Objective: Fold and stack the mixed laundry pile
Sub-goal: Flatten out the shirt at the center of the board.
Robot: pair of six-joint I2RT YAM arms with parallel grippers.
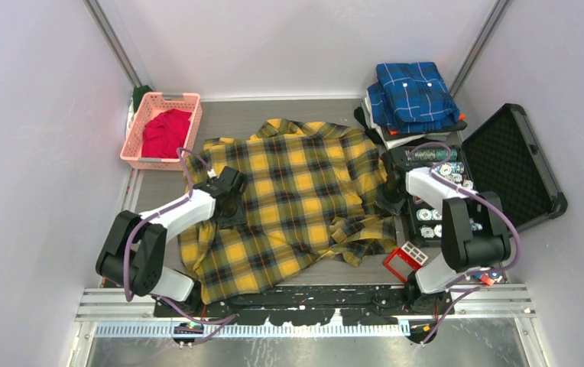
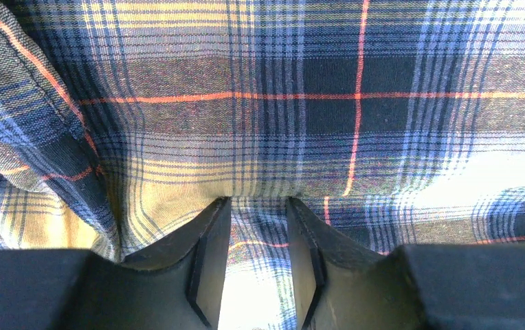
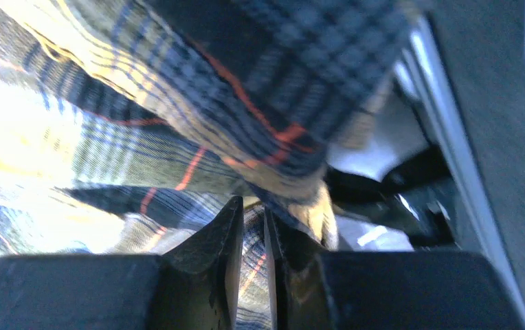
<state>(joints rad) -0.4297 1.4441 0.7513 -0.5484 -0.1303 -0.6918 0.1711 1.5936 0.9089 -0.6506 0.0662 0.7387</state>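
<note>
Yellow plaid shirt (image 1: 296,199) is spread out flat across the middle of the table (image 1: 235,115), collar end toward the back and the near right side all bunched up. Both arms are down on it, one at each side.

Left gripper (image 2: 258,201) sits on the shirt's left edge. Its jaws are partway apart, tips pushed right against the cloth, with fabric showing in the gap. Honestly can't tell from the wrist view if it's got any of it pinched.

Right gripper (image 3: 253,203) is at the shirt's right edge, just beside the open black case (image 1: 522,164). Those jaws are nearly together, only a thin slot between them, and a fold of the plaid runs down into that slot, but it isn't clamped on the shirt. More cloth hangs over the fingers (image 3: 208,240) from above, kinda blurry.

Red T-shirt (image 1: 165,131) is lying crumpled in the pink basket (image 1: 168,97) at the back left, well apart from both arms. A folded blue plaid shirt (image 1: 415,95) sits on a stack at the back right.
</note>
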